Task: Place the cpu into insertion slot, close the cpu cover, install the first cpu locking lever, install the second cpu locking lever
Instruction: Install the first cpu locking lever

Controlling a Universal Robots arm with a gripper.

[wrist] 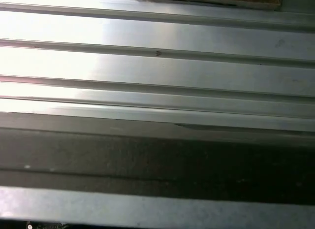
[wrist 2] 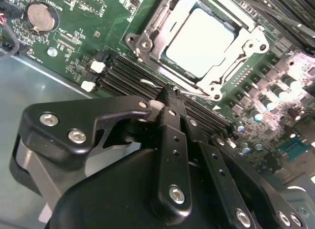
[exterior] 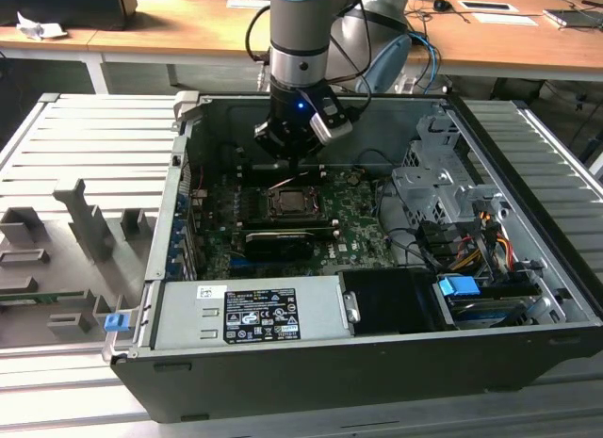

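The cpu (wrist 2: 199, 42) lies pale and silvery in the insertion slot (exterior: 295, 204) on the green board. The cpu cover (wrist 2: 246, 44), a silver frame, lies down around it. My gripper (wrist 2: 170, 92) is shut, its black fingertips pressed together at the socket's edge. They sit right at a thin wire locking lever (wrist 2: 147, 83) that runs along that side, and I cannot tell whether they touch it. In the exterior view the gripper (exterior: 292, 154) hangs low inside the open case, just behind the socket.
A long black card (exterior: 283, 240) lies just in front of the socket. Black memory slots (wrist 2: 118, 74) run beside my fingers. The metal drive cage (exterior: 438, 188) and cables fill the exterior view's right of the case. Ribbed aluminium (wrist: 157, 66) shows in the first wrist view.
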